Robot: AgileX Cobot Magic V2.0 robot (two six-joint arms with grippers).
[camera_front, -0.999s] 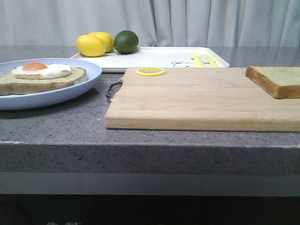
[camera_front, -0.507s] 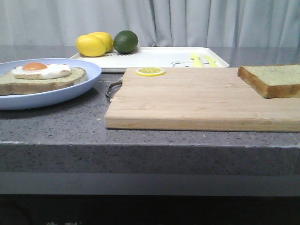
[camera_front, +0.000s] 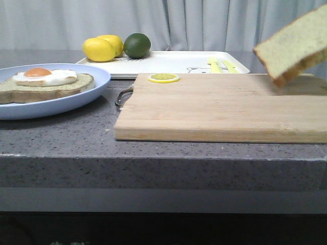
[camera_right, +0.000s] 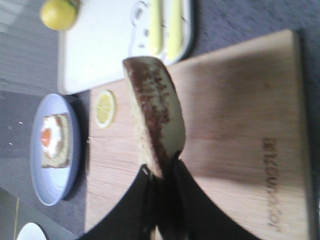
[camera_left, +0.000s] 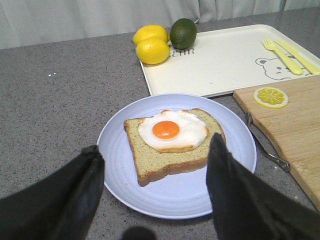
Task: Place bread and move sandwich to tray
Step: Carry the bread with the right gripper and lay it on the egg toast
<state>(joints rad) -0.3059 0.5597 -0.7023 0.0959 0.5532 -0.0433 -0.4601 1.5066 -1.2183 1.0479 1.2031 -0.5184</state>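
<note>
The bread [camera_front: 295,45] is lifted off the cutting board [camera_front: 219,104] and tilted at the right edge of the front view. My right gripper [camera_right: 161,169] is shut on the bread [camera_right: 152,110] at its near edge; the gripper does not show in the front view. The sandwich's lower slice with a fried egg [camera_front: 46,81] lies on the light-blue plate [camera_front: 76,99] at the left. My left gripper [camera_left: 155,172] is open above the plate [camera_left: 175,192], over the near edge of the slice with the egg [camera_left: 172,135]. The white tray [camera_front: 168,64] lies behind the board.
Two lemons [camera_front: 99,49] and a lime [camera_front: 137,45] sit at the tray's far left corner. Yellow cutlery [camera_front: 220,65] lies on the tray's right side. A lemon slice [camera_front: 163,77] lies on the board's far left edge. A metal handle [camera_front: 123,96] sticks out of the board toward the plate.
The bread slid left on the board, then rose off it and tilted up. The plate, egg slice and tray have not moved.
</note>
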